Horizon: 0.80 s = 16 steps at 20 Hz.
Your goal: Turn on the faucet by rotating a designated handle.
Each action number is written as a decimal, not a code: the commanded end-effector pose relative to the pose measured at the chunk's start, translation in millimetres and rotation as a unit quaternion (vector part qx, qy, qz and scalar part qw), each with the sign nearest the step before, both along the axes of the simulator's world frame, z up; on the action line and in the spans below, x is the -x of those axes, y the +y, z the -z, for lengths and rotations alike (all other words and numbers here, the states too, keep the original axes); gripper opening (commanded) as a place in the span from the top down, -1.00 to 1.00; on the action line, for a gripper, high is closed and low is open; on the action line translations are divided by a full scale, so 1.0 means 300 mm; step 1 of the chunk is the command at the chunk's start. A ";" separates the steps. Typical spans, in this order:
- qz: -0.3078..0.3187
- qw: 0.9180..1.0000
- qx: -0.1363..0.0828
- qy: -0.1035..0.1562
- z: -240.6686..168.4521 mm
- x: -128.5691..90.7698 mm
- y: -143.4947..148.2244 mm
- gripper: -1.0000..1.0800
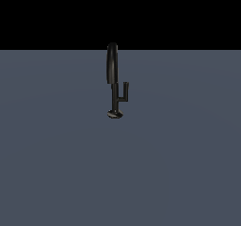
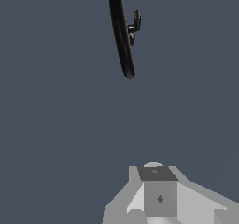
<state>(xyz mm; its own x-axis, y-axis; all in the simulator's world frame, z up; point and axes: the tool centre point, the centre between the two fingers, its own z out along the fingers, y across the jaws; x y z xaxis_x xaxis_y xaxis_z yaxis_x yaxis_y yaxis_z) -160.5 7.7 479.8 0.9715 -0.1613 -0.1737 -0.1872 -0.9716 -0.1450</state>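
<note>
Glossy black faucet [image 1: 113, 74], matt floor [image 1: 56, 164]

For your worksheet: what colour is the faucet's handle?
Black, glossy like the faucet; the handle shows best in the exterior view.

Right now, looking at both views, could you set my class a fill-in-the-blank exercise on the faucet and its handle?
1. The faucet stands on a plain surface coloured ____.
2. In the exterior view, the handle branches from the stem toward the view's ____ side.
3. The handle's tip points ____.
4. In the wrist view, the tool is ____ the faucet, not touching it.

Missing words: grey; right; upward; apart from
</note>
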 end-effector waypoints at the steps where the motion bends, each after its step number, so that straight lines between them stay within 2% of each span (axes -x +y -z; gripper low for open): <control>1: 0.017 1.000 -0.016 0.017 0.015 -0.050 0.002 1.00; 9: 0.072 0.992 -0.069 0.073 0.075 -0.207 -0.002 1.00; 16: 0.121 0.978 -0.117 0.123 0.145 -0.342 -0.014 1.00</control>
<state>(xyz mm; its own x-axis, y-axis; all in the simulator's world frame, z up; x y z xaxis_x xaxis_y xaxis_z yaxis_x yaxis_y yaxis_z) -66.7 4.5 441.3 0.8504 -0.3008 -0.4317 -0.4408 -0.8553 -0.2723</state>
